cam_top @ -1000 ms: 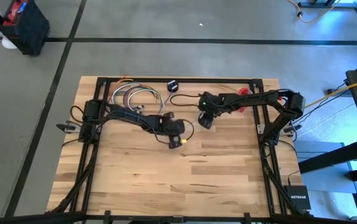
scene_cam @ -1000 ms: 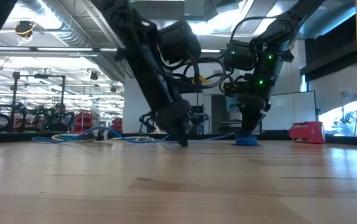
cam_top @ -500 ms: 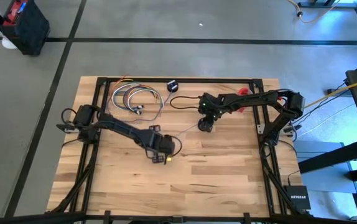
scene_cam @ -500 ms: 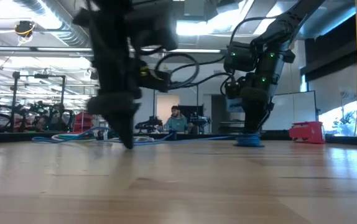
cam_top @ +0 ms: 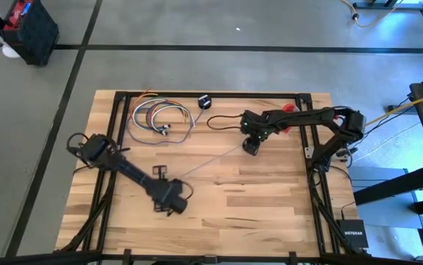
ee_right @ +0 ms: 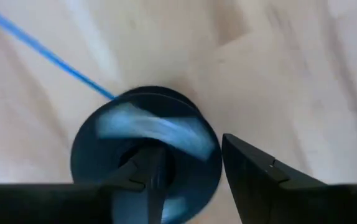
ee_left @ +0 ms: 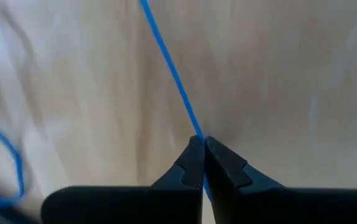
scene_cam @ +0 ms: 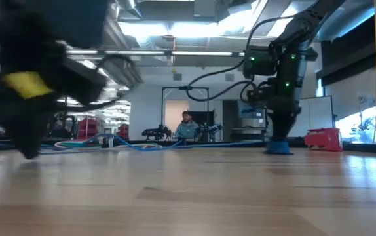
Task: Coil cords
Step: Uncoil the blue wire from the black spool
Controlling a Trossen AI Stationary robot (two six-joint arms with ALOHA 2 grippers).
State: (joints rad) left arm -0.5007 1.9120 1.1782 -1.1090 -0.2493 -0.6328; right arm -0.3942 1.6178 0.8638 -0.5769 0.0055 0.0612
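From above, at lower centre-left of the frame, my left end effector [cam_top: 169, 207] sits low over the wooden worktop [cam_top: 270, 206], clenched on a thin blue cord [cam_top: 204, 162] that runs up and right to my right end effector [cam_top: 250, 148] in the upper middle. Near the top edge lie a bundle of looped cords [cam_top: 156, 118] and a small black puck [cam_top: 204, 101].

At worktop level, my left end effector [scene_cam: 27, 141] is a dark blur at far left. My right end effector [scene_cam: 280, 141] stands at right over a blue spool [scene_cam: 279, 148]. A red object [scene_cam: 323, 139] sits further right; a person shows in the room behind.

Past my left fingers [ee_left: 191, 165], pressed together, the cord [ee_left: 169, 71] leaves from between their tips.

Past my right fingers [ee_right: 253, 177], one inside the spool's [ee_right: 144, 146] centre hole and one just outside its rim, the cord [ee_right: 41, 53] runs away from the spool.
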